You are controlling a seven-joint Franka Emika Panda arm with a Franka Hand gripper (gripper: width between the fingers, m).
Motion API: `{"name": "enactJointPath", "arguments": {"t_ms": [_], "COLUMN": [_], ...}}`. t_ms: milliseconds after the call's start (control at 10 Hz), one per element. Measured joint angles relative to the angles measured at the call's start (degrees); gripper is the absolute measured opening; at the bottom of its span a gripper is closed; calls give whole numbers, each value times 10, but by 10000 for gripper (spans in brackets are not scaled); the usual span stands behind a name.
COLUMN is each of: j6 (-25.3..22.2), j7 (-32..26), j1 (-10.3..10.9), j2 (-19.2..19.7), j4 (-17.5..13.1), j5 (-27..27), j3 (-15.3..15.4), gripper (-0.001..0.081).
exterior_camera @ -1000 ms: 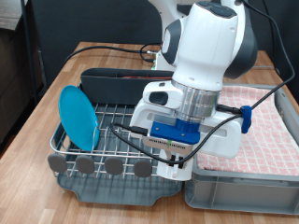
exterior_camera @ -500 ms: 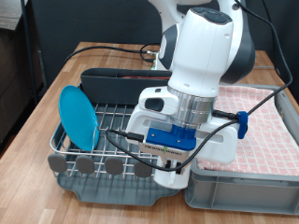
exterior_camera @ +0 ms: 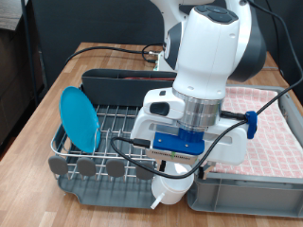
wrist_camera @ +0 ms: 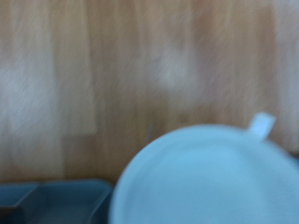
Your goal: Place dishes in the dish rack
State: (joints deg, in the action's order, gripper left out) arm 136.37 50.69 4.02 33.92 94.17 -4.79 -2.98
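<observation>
A small white mug (exterior_camera: 171, 194) is tilted right under my hand, by the near right corner of the dish rack (exterior_camera: 118, 128). My gripper (exterior_camera: 177, 180) is opening, with the fingers mostly hidden by the hand. In the wrist view the mug (wrist_camera: 201, 182) fills the lower right, blurred, its handle (wrist_camera: 261, 124) sticking out over wooden table. The bright-blue plate (exterior_camera: 80, 117) stands upright in the rack at the exterior view's left. The wooden spoon is out of view.
A grey bin lined with pink checkered cloth (exterior_camera: 275, 118) sits at the exterior view's right of the rack. A dark long object (exterior_camera: 114, 82) lies behind the rack. Black cables (exterior_camera: 128, 151) loop over the rack wires.
The hand has barely moved. The white mug below it now shows more fully.
</observation>
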Motion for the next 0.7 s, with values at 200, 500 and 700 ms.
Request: {"name": "enactJointPath", "arguments": {"t_ms": [200, 500, 700], "j6": [-54, -94, -142], "j7": [-21, -1, 17], "j1": [-9, -1, 6], "j2": [0, -17, -44], "j4": [-30, -42, -45], "j5": [23, 23, 23], "j3": [18, 19, 21], "gripper": [731, 798, 802]}}
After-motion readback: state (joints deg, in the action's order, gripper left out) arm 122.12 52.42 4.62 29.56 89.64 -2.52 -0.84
